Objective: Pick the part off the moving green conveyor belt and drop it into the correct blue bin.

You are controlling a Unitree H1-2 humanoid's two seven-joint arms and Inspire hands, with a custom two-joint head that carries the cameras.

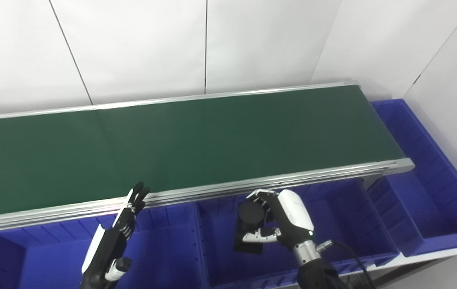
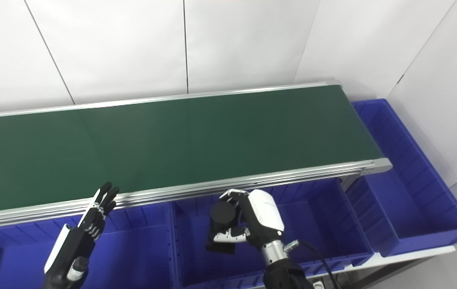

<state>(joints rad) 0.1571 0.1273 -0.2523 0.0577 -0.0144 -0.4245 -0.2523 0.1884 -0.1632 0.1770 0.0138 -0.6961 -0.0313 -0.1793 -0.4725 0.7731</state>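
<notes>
My right hand (image 1: 282, 218) is shut on a black part (image 1: 249, 226), a round top on a blocky base, and holds it over the middle blue bin (image 1: 340, 224), in front of the conveyor's near rail. It also shows in the right eye view (image 2: 221, 224). My left hand (image 1: 122, 224) is open and empty, fingers straight and pointing up at the near rail, over the left blue bin (image 1: 164, 249). The green conveyor belt (image 1: 180, 140) carries nothing that I can see.
A long blue bin (image 1: 421, 176) stands at the belt's right end, beyond the aluminium end frame (image 1: 397, 165). White wall panels stand behind the belt. The bins' front edge runs along a white ledge (image 1: 441, 253).
</notes>
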